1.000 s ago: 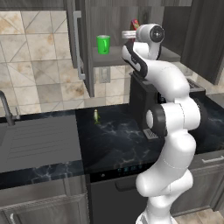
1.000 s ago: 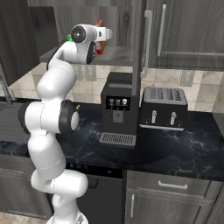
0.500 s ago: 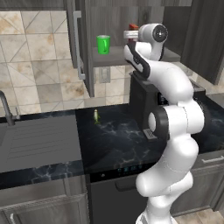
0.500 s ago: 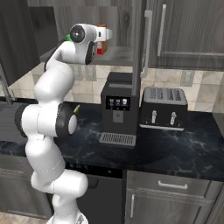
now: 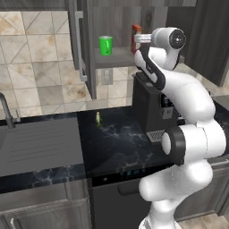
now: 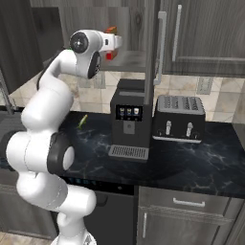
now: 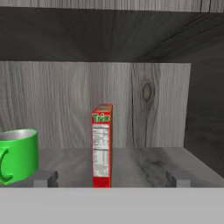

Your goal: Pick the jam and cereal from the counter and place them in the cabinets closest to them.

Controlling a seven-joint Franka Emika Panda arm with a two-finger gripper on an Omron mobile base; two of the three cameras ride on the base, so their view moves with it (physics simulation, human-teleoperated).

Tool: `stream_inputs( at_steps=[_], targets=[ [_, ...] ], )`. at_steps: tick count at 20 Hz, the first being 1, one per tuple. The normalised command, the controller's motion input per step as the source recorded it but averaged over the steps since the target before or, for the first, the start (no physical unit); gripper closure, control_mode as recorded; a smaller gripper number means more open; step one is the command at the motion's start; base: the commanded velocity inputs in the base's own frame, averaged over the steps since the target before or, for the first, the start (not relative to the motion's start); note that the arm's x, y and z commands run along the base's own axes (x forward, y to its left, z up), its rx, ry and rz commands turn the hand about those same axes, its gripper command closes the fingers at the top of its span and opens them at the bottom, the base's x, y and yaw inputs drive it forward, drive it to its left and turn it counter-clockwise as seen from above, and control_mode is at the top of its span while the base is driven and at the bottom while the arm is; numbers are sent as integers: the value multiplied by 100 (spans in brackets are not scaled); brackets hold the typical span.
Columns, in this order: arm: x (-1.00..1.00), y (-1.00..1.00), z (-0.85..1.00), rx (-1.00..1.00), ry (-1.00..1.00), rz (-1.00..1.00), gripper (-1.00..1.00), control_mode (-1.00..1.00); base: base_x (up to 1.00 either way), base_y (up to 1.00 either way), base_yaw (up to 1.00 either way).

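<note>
The cereal (image 7: 102,145), a red upright box with green and yellow print, stands narrow side on upon the grey shelf of the open upper cabinet (image 7: 144,162). My gripper (image 7: 111,179) is open just in front of it, one fingertip (image 7: 43,178) far to each side, touching nothing. From the left base view the cereal (image 5: 135,38) shows as a red edge past the gripper (image 5: 139,39), and the cereal (image 6: 109,56) peeks out behind the gripper (image 6: 116,43) in the right base view. The jam is out of view. The black counter (image 5: 120,143) lies below.
A bright green cup (image 7: 15,155) shares the shelf, left of the box. The cabinet door (image 5: 80,40) hangs open at the left. A coffee machine (image 6: 129,119) and toaster (image 6: 178,118) stand on the counter, a sink (image 5: 36,143) lies far left, and a small yellow thing (image 5: 98,118) stands mid-counter.
The gripper has gone from shut on the cereal to open, leaving the box standing on the shelf. The arm has clearly drawn back from the shelf.
</note>
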Motion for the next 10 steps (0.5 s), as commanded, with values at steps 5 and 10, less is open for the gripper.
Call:
stream_inputs(
  at_steps=[5, 10],
  targets=[
    [-99, -11, -5, -1, -6, 1, -100, -100, 0, 0, 0],
    [-100, -1, -20, -5, -6, 6, -100, -100, 0, 0, 0]
  ],
)
